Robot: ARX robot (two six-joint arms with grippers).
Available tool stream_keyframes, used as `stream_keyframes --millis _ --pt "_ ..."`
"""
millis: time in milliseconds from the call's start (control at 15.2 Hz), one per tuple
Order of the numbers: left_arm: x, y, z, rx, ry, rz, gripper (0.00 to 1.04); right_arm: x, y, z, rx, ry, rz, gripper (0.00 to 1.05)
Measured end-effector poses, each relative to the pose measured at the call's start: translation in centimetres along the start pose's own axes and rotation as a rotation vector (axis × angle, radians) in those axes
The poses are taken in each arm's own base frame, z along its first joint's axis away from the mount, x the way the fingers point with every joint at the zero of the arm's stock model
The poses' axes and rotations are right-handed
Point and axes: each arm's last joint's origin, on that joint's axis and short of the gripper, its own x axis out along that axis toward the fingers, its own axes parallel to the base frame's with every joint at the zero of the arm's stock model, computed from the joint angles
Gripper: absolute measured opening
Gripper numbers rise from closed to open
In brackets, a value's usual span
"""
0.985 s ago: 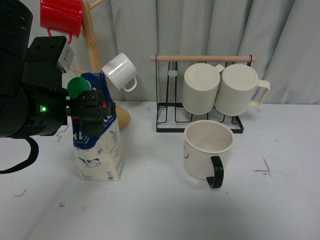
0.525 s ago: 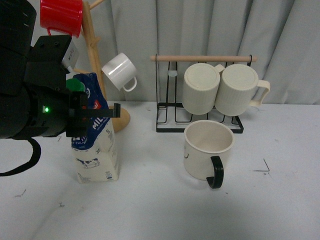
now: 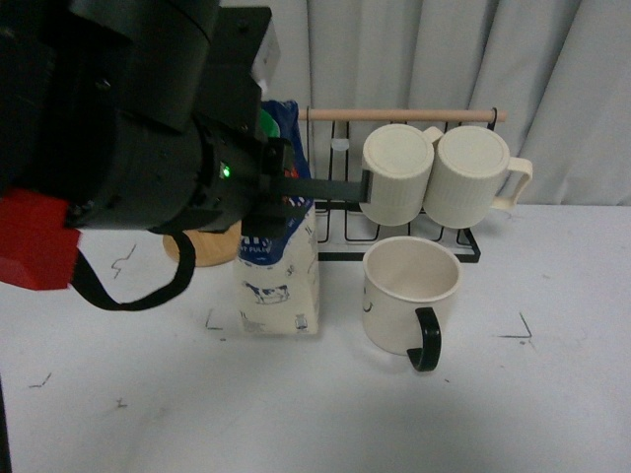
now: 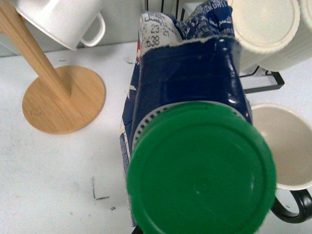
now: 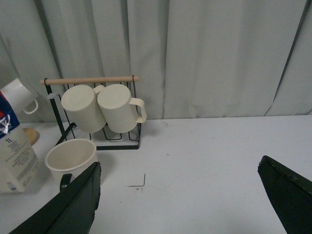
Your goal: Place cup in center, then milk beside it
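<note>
Your left tool (image 3: pixel 308 187) grips the milk (image 3: pixel 281 291), which stands at the empty cup's (image 3: pixel 409 294) nine o'clock. Your right tool (image 5: pixel 180 201) gapes wide.

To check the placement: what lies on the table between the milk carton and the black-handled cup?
Nothing. In the front view the strip of table between the milk carton and the cup is bare; they stand apart.

All 3 views are evenly, softly lit; shadows faint; the near green cap (image 4: pixel 200 170) looks slightly soft.
</note>
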Motion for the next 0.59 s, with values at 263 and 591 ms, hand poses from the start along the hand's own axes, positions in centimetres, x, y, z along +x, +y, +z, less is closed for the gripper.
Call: stream_keyframes --millis 263,591 --pt "2.5 -1.8 -0.9 0.013 0.013 0.022 0.02 0.0 0.0 0.0 0.0 0.0 0.0 0.98" --pt "2.9 -2.1 -1.4 0.017 0.028 0.021 0.02 0.0 0.0 0.0 0.0 0.0 0.0 0.98"
